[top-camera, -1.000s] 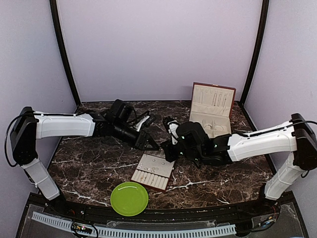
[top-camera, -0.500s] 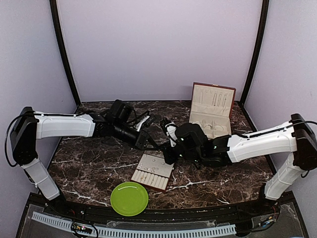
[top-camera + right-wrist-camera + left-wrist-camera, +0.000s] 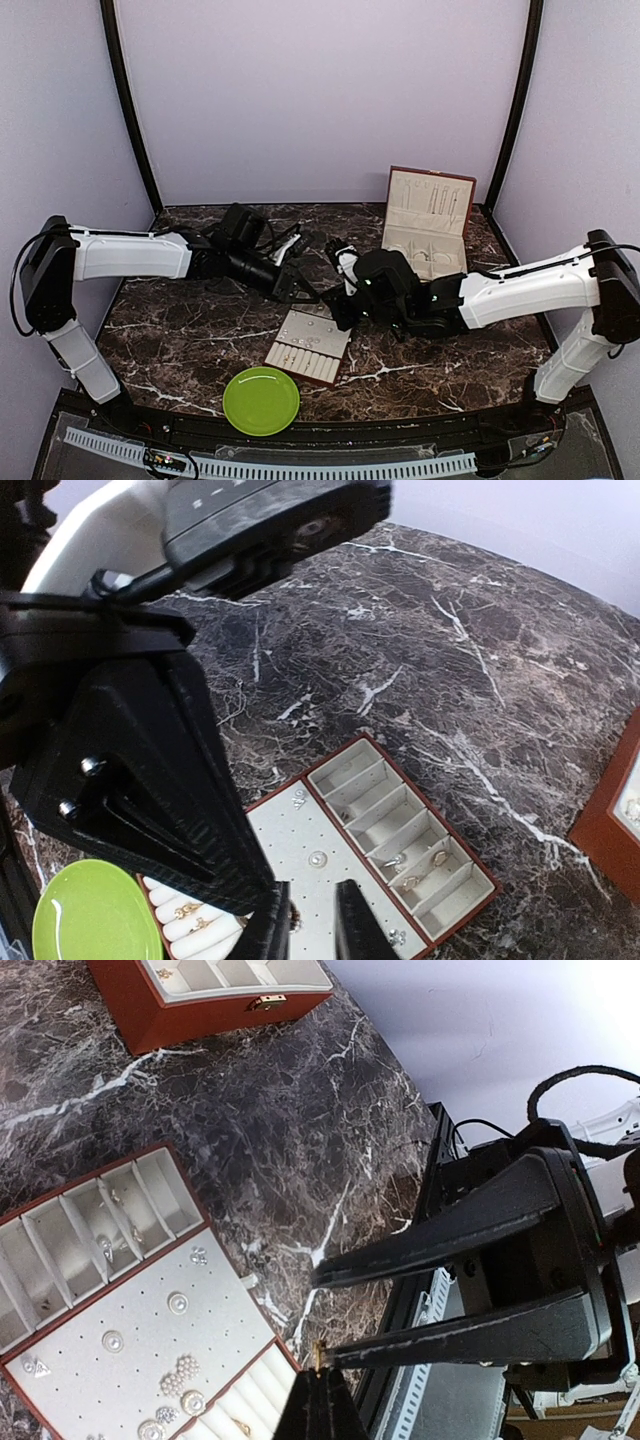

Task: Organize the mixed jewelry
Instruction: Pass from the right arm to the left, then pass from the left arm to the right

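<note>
- left gripper (image 3: 317,1380) fully closed, tiny gold jewelry piece (image 3: 319,1350) pinched at its tips
- right gripper (image 3: 308,898) jaws slightly apart, gripping nothing, tips just beside left's
- jewelry tray (image 3: 140,1295) below both

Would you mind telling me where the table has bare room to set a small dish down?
Bare marble lies front left, between the left arm, the green plate and the tray; and front right, between the tray and the right arm. It is crowded mid-table, where the left gripper and right gripper meet between tray and box.
</note>
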Tool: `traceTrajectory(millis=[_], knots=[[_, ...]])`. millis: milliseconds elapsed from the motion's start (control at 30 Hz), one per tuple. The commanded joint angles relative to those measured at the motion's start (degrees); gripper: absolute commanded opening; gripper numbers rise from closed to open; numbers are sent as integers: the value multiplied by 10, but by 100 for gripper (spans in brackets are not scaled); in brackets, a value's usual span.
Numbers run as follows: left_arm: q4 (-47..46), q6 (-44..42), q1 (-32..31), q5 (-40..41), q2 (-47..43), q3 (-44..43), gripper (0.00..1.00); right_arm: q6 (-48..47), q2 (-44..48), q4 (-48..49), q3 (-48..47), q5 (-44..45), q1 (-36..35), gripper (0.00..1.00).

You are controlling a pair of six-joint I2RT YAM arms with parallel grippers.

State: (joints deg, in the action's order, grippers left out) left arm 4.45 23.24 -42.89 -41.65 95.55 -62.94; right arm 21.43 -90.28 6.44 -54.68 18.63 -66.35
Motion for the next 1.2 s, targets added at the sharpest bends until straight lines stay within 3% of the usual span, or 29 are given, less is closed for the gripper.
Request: traceTrajectory(millis=[0, 200, 633, 900, 1167], knots=[[-24, 4, 7, 10, -37, 20, 0, 12, 41, 69, 21, 4, -6, 29], [-64, 5, 20, 33, -80, 47, 0, 45, 102, 142, 84, -13, -1, 49], [-249, 3, 21, -50, -184, 127, 0, 158, 152, 406, 186, -229, 43, 62], [-306, 20, 20, -101, -209, 148, 0, 159, 116, 424, 142, -314, 44, 54], [-329, 29, 20, -117, -218, 157, 0, 162, 102, 408, 124, -299, 44, 37]])
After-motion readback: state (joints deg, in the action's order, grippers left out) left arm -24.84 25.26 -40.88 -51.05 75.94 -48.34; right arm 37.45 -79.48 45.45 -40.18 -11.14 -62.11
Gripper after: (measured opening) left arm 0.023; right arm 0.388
